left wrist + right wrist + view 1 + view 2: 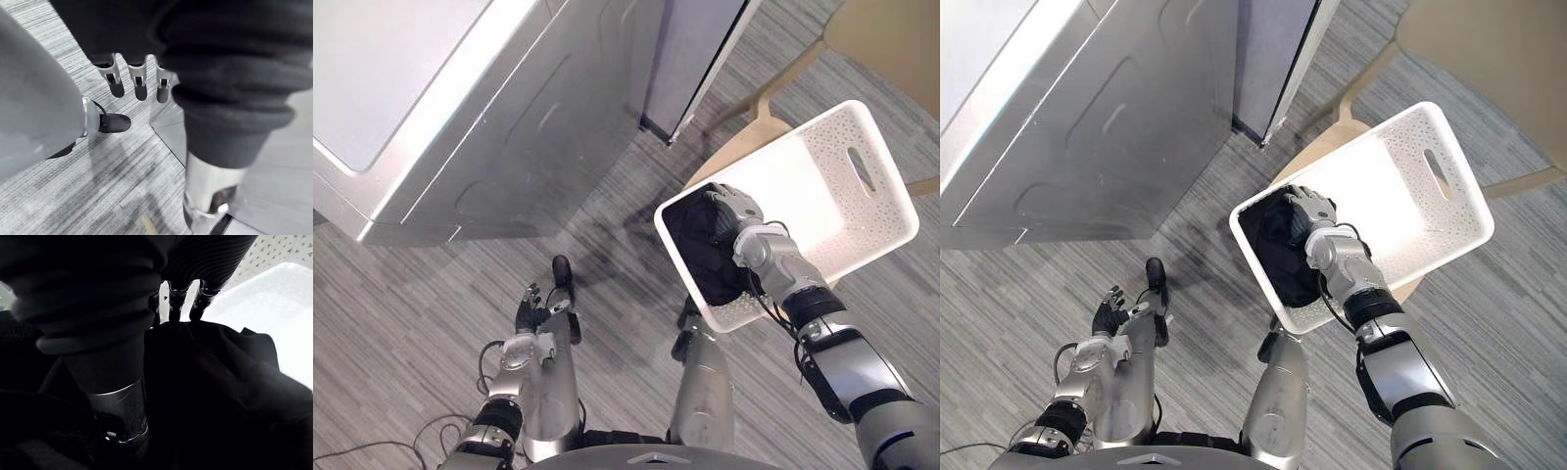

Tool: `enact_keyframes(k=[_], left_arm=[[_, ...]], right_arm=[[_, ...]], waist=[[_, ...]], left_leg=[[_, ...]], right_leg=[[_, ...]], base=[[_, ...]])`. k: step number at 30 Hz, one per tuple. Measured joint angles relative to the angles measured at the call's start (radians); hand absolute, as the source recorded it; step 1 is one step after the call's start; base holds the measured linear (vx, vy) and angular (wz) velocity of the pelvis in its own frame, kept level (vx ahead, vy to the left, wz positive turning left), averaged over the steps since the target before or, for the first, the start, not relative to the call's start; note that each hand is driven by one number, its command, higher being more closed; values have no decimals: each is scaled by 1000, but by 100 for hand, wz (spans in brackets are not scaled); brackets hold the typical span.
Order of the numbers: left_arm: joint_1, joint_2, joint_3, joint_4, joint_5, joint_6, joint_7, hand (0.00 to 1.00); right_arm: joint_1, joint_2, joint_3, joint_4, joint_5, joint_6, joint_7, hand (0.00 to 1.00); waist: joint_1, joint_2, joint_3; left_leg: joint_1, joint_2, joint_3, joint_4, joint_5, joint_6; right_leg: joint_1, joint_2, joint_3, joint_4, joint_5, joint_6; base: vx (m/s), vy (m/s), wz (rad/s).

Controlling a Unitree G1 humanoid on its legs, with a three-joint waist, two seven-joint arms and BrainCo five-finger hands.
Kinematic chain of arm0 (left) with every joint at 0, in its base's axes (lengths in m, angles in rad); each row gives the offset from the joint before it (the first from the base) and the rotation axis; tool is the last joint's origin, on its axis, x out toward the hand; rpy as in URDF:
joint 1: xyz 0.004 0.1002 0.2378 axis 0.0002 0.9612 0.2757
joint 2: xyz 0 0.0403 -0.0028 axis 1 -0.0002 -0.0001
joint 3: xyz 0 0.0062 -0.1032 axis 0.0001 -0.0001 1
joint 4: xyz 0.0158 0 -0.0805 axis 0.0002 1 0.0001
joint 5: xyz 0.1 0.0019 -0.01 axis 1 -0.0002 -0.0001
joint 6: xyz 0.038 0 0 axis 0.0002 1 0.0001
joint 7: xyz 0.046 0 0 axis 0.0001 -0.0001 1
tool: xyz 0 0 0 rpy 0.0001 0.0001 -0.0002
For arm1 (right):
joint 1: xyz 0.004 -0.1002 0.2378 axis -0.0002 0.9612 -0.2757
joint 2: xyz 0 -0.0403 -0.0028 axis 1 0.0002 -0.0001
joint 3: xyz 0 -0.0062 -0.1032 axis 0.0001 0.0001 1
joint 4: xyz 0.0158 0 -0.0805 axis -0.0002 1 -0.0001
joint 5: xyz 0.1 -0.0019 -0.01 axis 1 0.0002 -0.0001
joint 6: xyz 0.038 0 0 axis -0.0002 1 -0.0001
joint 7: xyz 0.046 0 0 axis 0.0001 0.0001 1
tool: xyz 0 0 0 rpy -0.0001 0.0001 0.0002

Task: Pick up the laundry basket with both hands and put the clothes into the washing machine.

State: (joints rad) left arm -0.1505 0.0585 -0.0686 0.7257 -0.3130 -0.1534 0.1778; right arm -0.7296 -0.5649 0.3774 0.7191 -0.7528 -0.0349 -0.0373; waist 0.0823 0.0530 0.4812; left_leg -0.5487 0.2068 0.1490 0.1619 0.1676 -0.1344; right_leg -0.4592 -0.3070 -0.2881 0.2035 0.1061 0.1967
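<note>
A white perforated laundry basket (891, 186) rests tilted on a light wooden seat (744, 142) at the right. Black clothes (695, 250) lie bunched at its near end. My right hand (736, 213) is inside the basket on top of the black clothes (220, 396), open; its fingers (177, 301) reach fairly straight to the cloth's edge and the thumb (120, 406) stands wide apart. The silver washing machine (509, 127) stands at the upper left. My left hand (533, 313) hangs low at the left, open and holding nothing, with its fingers (139, 81) straight over the floor.
A dark upright panel (695, 59) stands between the washing machine and the seat. The seat's pale wooden back (891, 39) is at the top right. Grey striped carpet (411, 294) runs between the machine and the basket.
</note>
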Motion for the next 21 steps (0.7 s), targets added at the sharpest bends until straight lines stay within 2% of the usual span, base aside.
enact_keyframes(k=[8,11,15,16,21], left_arm=[[-34,-11,-8,-19,0,-6,21,0],[-35,-40,6,-53,0,-6,33,0],[-32,-66,32,-114,-1,-6,36,0],[-30,-73,37,-134,-1,-6,36,0],[-28,-100,59,-188,-13,-6,36,0]], right_arm=[[-66,2,-5,10,19,7,-36,0],[-73,-5,0,15,22,7,-36,0],[-78,-8,3,8,44,8,-36,0],[-80,-8,4,8,44,8,-36,100],[-84,-8,4,0,43,11,-38,100]], waist=[[6,9,7],[16,12,8],[19,12,8],[20,12,8],[21,11,8]], left_leg=[[-88,4,-15,66,-15,11],[-119,12,-16,103,-37,10],[-144,20,-11,112,-36,9],[-148,22,-9,113,-35,9],[-154,31,1,113,-32,6]], right_leg=[[-68,-5,3,37,-1,-1],[-102,-8,10,76,-19,-9],[-141,-10,15,108,-36,-11],[-148,-9,16,110,-35,-12],[-157,-7,15,116,-34,-14]], base=[[-28,-44,0],[-65,-44,-3],[-95,-59,-5],[-55,-37,-5],[-41,-47,-3]])
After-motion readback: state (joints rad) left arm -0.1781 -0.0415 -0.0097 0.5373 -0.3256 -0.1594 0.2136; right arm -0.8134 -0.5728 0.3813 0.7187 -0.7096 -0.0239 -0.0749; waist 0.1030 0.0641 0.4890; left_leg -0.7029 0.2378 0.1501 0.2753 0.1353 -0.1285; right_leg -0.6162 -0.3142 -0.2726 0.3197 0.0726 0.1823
